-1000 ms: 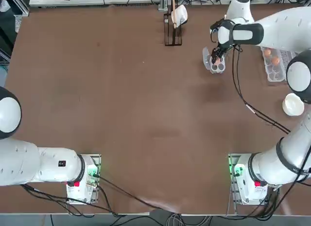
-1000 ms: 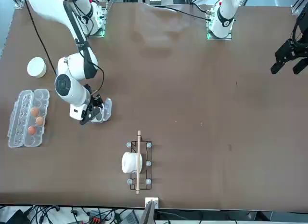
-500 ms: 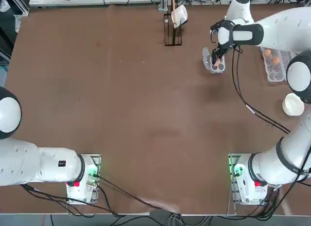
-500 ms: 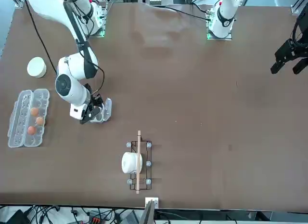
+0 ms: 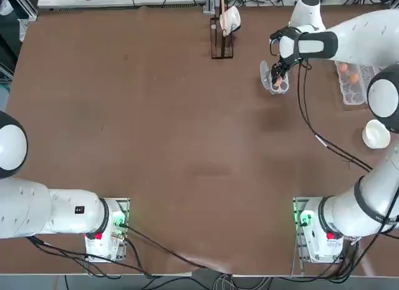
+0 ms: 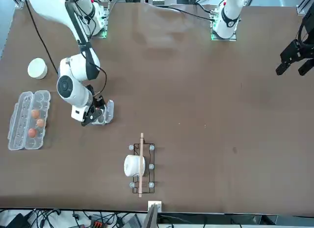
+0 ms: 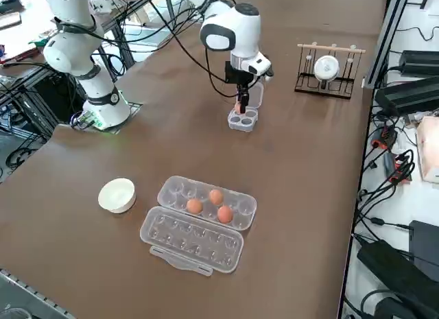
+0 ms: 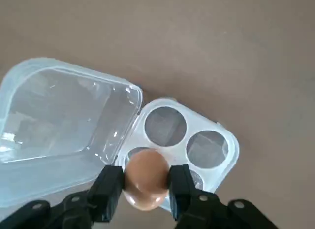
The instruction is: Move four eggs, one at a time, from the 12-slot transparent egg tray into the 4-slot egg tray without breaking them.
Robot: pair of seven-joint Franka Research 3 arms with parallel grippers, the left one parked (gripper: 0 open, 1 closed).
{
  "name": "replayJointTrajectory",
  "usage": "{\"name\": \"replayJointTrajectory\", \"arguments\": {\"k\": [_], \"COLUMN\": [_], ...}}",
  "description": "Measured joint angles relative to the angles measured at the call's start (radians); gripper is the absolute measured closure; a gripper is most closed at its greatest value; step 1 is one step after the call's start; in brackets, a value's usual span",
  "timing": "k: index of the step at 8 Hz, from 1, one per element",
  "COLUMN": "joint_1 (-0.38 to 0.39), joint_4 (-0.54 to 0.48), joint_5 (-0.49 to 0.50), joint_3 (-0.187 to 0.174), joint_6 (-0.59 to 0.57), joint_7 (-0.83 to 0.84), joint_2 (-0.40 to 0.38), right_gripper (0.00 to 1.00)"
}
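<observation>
still clamped on an egg (image 8: 145, 183) above the 4-slot egg tray (image 8: 216, 140), right gripper (image 8: 144, 187) could crack it on a cup rim if lowered off-centre.

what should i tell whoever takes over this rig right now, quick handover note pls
Right gripper: shut on an egg, hanging just above the 4-slot egg tray, over a cup next to its open lid.
4-slot egg tray: all four cups look empty; it sits apart from the carton, near the rack holding a white cup.
12-slot transparent egg tray: lid open, three eggs in it, white bowl beside it.
Done: first egg lifted and carried over.
Left: set this egg into a cup, release, then move the other three one by one.
</observation>
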Motion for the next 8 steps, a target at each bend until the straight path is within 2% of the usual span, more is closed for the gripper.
{"name": "replayJointTrajectory", "arguments": {"k": [1, 3, 4, 6, 8], "joint_1": [0.000, 0.000, 0.001, 0.000, -0.038], "joint_4": [-0.001, -0.002, -0.001, 0.021, 0.107], "joint_5": [0.000, 0.000, 0.000, 0.000, 0.000], "joint_3": [0.000, 0.000, 0.000, -0.002, -0.020], "joint_6": [-0.003, -0.006, -0.015, -0.041, -0.210], "joint_7": [0.006, 0.008, 0.008, 0.008, 0.008], "joint_2": [0.000, 0.000, -0.003, -0.022, -0.061], "right_gripper": [0.44, 0.11, 0.00, 0.00, 0.00]}}
